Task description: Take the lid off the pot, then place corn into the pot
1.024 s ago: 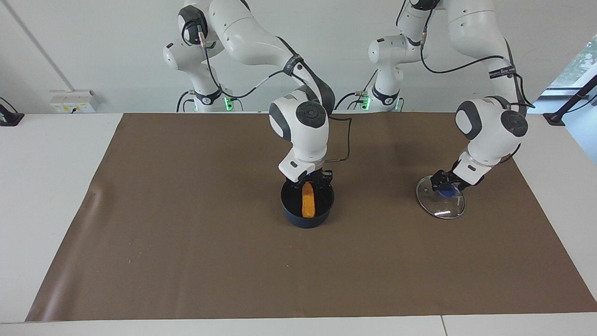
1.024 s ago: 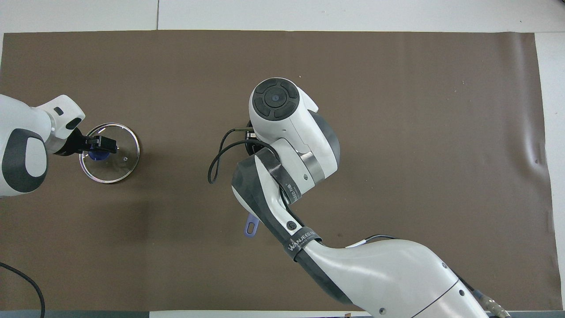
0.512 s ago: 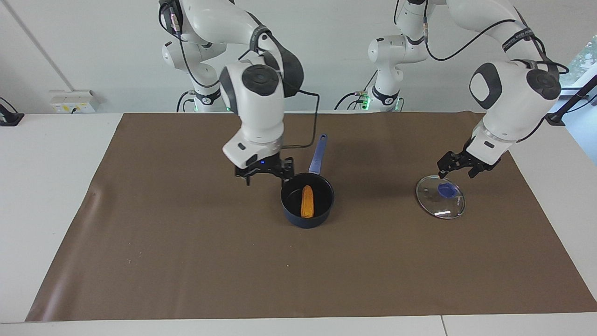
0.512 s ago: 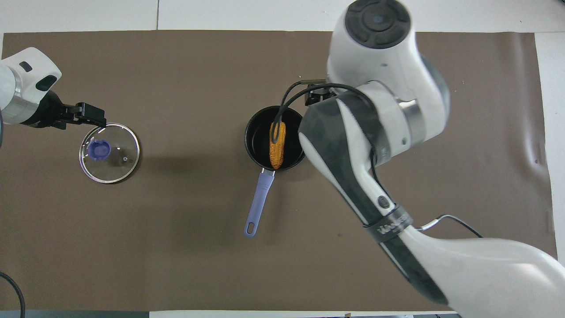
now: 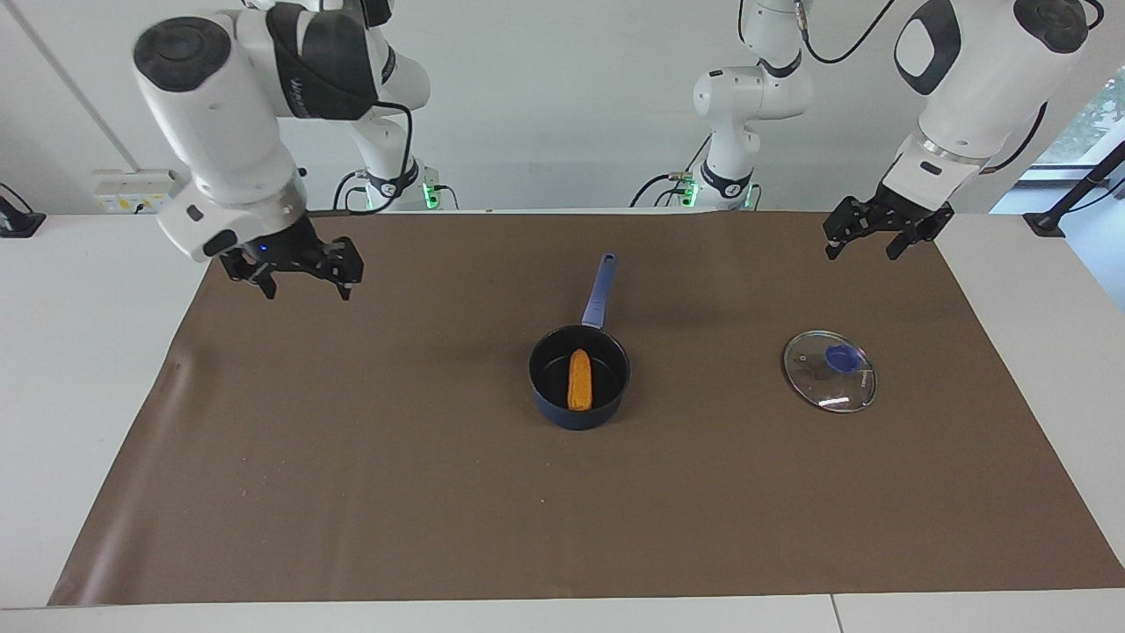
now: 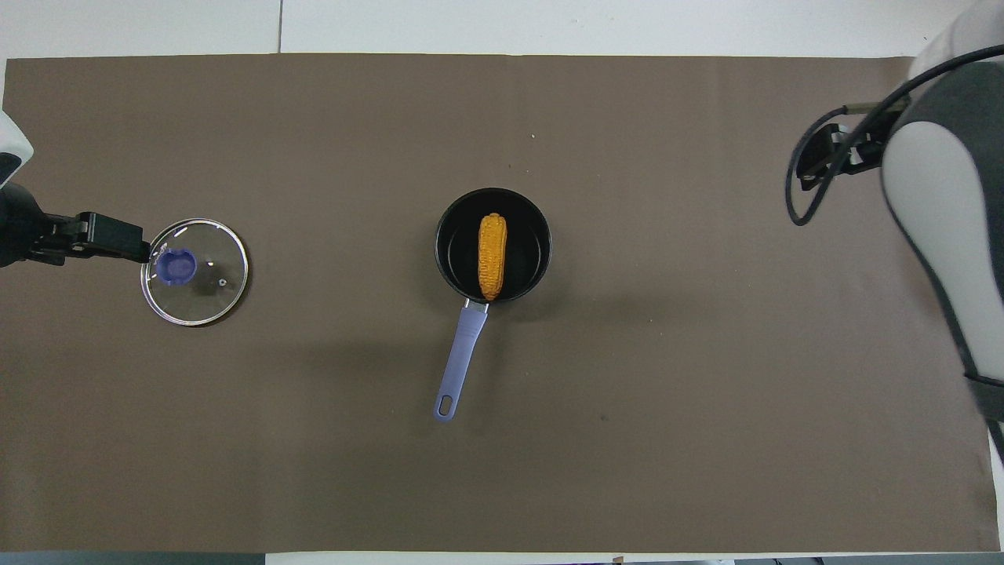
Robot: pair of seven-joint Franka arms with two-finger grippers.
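Observation:
The dark blue pot (image 5: 562,411) stands mid-mat, its long handle (image 5: 598,294) pointing toward the robots. The orange-yellow corn (image 5: 579,380) lies inside it; the overhead view shows the pot (image 6: 451,243) and corn (image 6: 492,255) too. The glass lid (image 5: 831,387) with its blue knob lies flat on the mat toward the left arm's end, also seen in the overhead view (image 6: 212,290). My left gripper (image 5: 861,249) is open and empty, raised over the mat beside the lid. My right gripper (image 5: 306,287) is open and empty, raised over the mat's edge at the right arm's end.
A brown mat (image 5: 352,457) covers most of the white table (image 5: 88,352). A black cable loop (image 6: 800,184) hangs from the right arm's wrist.
The right gripper has left the pot, risen and swung to the right arm's end. The left gripper has risen off the lid's knob. Corn and lid stay where they were.

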